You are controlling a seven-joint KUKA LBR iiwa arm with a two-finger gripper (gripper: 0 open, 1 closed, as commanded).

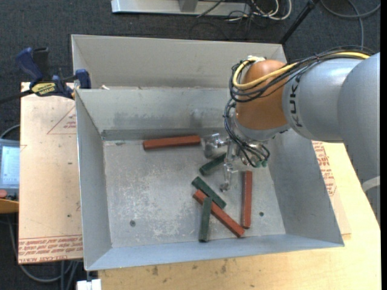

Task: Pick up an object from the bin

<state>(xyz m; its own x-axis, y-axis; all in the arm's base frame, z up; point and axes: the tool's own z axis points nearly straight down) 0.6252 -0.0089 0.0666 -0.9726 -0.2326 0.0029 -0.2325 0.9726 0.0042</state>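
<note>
We see the gripper (226, 177) low beside a green bar (211, 165) (whether spread or closed, we cannot tell).

Arm's gripper (227, 181) low inside the grey bin (91, 174), among red and green sticks
It hangs just beside a short dark green block (211, 165), with a red stick (247, 198) to its right; a crossed heap of sticks (211, 209) lies nearer the front wall, a long red bar (172, 142) farther back

Silver-grey arm (338, 95), orange wrist cover (263, 98), yellow and black cables (264, 76), silvery gripper (227, 181)
</note>
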